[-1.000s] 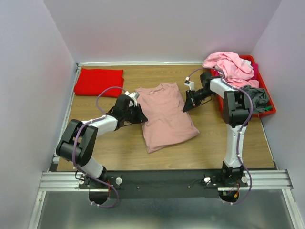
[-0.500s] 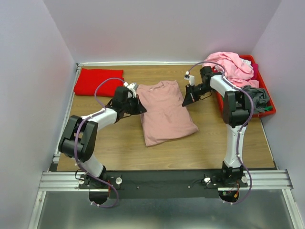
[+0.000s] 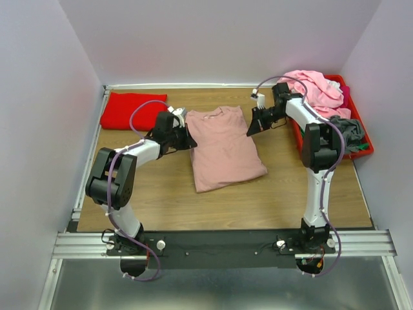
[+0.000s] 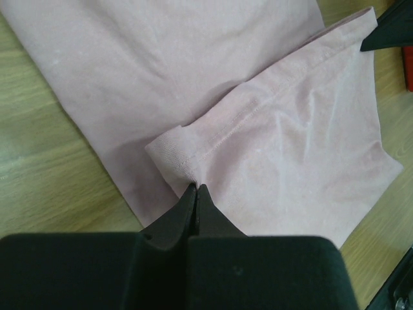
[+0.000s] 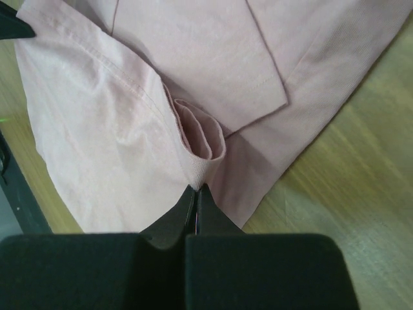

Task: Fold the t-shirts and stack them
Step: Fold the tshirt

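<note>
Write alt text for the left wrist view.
The left pincer, shut, pinches a corner of the bottom hem of the dusty-pink fabric t-shirt, which is spread over the light wooden table.

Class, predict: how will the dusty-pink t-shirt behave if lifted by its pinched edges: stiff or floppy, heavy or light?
Probably floppy: the dusty-pink fabric t-shirt bunches into soft folds where the left gripper and right gripper pinch it. Likely light: it lies thin and flat on the wooden table. It would probably sag between them.
</note>
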Controlling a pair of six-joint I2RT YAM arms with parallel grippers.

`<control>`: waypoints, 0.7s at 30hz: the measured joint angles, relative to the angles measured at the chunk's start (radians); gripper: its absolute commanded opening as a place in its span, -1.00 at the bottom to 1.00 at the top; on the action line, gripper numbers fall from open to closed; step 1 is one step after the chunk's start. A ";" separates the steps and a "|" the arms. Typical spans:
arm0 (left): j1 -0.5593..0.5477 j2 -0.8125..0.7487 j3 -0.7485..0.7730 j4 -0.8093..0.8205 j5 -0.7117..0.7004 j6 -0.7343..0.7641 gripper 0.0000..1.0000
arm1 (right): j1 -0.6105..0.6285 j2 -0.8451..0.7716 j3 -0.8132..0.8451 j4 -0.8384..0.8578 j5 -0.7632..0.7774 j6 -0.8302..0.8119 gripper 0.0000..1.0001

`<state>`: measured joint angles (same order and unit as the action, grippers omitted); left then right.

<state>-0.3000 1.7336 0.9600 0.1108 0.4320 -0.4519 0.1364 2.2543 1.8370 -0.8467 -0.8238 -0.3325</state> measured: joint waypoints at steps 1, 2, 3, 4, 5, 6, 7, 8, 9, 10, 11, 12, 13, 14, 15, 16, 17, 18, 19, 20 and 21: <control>0.000 0.000 0.004 0.000 0.000 0.003 -1.00 | 0.000 0.000 0.006 0.004 0.000 0.001 -0.99; 0.000 0.000 0.009 0.001 0.000 0.006 -1.00 | 0.000 0.000 0.011 0.010 0.000 0.002 -0.99; 0.000 0.000 0.013 0.004 -0.001 0.010 -1.00 | 0.000 -0.001 0.014 0.018 0.000 0.004 -0.99; 0.000 0.000 0.015 0.007 -0.001 0.012 -1.00 | 0.000 -0.001 0.017 0.024 0.001 0.012 -0.99; 0.001 0.000 0.018 0.010 -0.002 0.015 -1.00 | 0.000 -0.001 0.020 0.028 0.001 0.019 -0.99; 0.003 0.000 0.024 0.012 -0.005 0.018 -1.00 | 0.000 -0.001 0.028 0.037 0.007 0.027 -0.99; 0.005 0.002 0.029 0.013 -0.005 0.019 -1.00 | 0.000 -0.001 0.033 0.040 0.009 0.031 -0.99; 0.008 0.006 0.039 0.016 -0.008 0.020 -1.00 | 0.000 0.002 0.043 0.043 0.014 0.039 -0.99; 0.013 0.019 0.055 0.019 -0.009 0.021 -1.00 | 0.000 0.005 0.056 0.051 0.018 0.048 -0.99; 0.016 0.036 0.071 0.026 -0.012 0.021 -1.00 | 0.000 0.010 0.066 0.061 0.023 0.056 -0.99; 0.021 0.057 0.086 0.036 -0.015 0.021 -1.00 | 0.000 0.018 0.074 0.072 0.028 0.065 -0.99; 0.026 0.077 0.094 0.045 -0.018 0.021 -1.00 | 0.000 0.025 0.078 0.084 0.035 0.073 -0.99; 0.031 0.094 0.096 0.048 -0.020 0.021 -1.00 | 0.000 0.032 0.080 0.092 0.042 0.080 -0.99; 0.034 0.104 0.096 0.048 -0.021 0.021 -1.00 | 0.000 0.040 0.081 0.097 0.050 0.083 -0.99; 0.037 0.121 0.096 0.048 -0.023 0.021 -1.00 | 0.000 0.047 0.081 0.100 0.058 0.089 -0.99; 0.037 0.132 0.097 0.049 -0.024 0.021 -1.00 | 0.000 0.059 0.081 0.105 0.070 0.097 -0.98; 0.039 0.145 0.097 0.049 -0.024 0.021 -1.00 | 0.000 0.067 0.081 0.107 0.077 0.101 -0.93; 0.039 0.155 0.097 0.048 -0.027 0.021 -1.00 | 0.000 0.074 0.081 0.109 0.085 0.106 -0.92; 0.039 0.162 0.097 0.047 -0.027 0.021 -1.00 | 0.000 0.080 0.081 0.111 0.092 0.110 -0.92; 0.039 0.167 0.098 0.045 -0.029 0.021 -1.00 | 0.000 0.085 0.081 0.113 0.100 0.114 -0.85; 0.039 0.171 0.100 0.043 -0.031 0.021 -1.00 | 0.000 0.089 0.081 0.113 0.106 0.116 -0.81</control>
<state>-0.2607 1.9041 1.0599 0.1543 0.4015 -0.4309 0.1364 2.3428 1.9179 -0.7334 -0.7174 -0.2165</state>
